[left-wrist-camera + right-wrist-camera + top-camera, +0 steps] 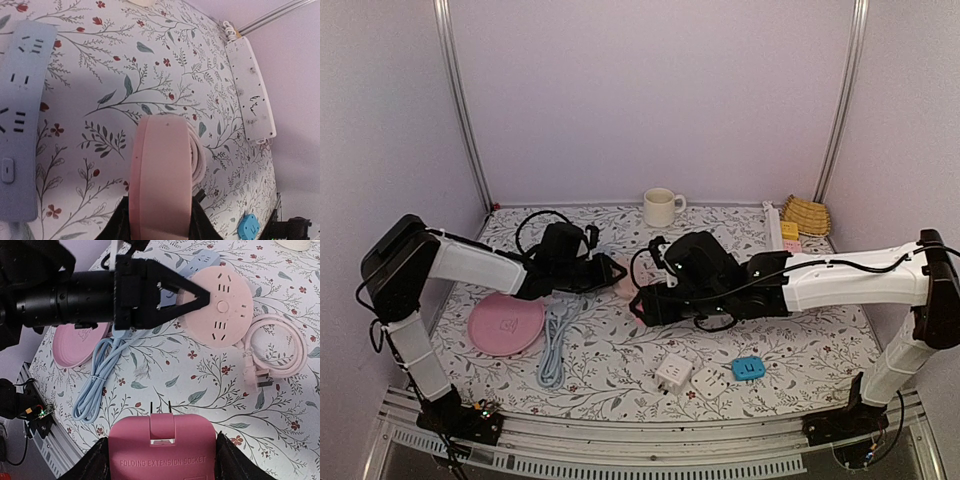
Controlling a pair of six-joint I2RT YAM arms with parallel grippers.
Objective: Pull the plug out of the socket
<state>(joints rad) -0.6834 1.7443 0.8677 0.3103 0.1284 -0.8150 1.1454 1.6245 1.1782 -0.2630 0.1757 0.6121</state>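
Observation:
My left gripper [608, 270] is shut on the rim of a round pale pink socket [220, 305], which is edge-on in the left wrist view [160, 175]. My right gripper [160, 460] is shut on a pink folding plug block [162, 447] marked "folding extension socket". Its two bare prongs [160, 406] point toward the round socket with a clear gap of table between them. The socket's pink cable [277, 347] lies coiled beside it with its own plug on the table. In the top view, my right gripper [642, 305] is just right of the left one.
A light blue power strip [20, 125] and its bundled blue cable [555, 345] lie left of the socket, next to a pink plate [506, 323]. Two white adapters [673, 372] and a blue block [748, 368] lie near the front. A mug [660, 207], a white power strip [250, 90] and a yellow object [807, 215] are at the back.

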